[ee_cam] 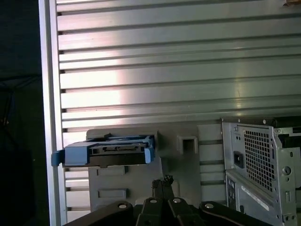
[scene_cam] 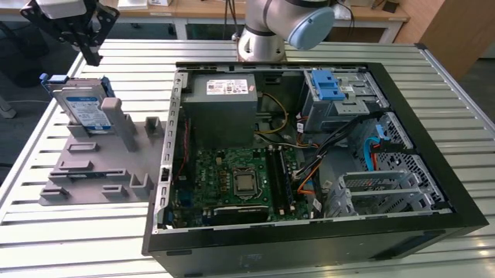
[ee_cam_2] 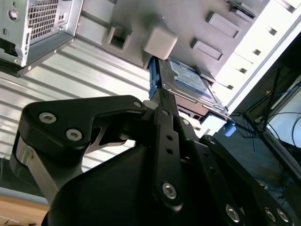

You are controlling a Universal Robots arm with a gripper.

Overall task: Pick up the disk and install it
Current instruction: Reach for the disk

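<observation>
Closest to us in both wrist views is the black linkage of the gripper. Its fingers are pressed together into one narrow tip, apart from the disk. The disk stands on edge in a slot of a grey fixture that lies on the slatted metal desk, at the exterior view's left, beside the open computer case.

Inside the case we see a grey power supply, a green motherboard, a blue latch on a metal bay, and a perforated drive cage among loose cables.

The first wrist view shows the disk edge-on, with its blue rails and connector side towards us. The second wrist view shows its labelled face leaning against a grey post. In the exterior view the gripper hangs above the disk and clear of it, near the top corner.

The arm is cut off by the upper edge of the exterior view. The fixture's post hides part of the disk's face, and in the second wrist view the fingers cover its near end.
</observation>
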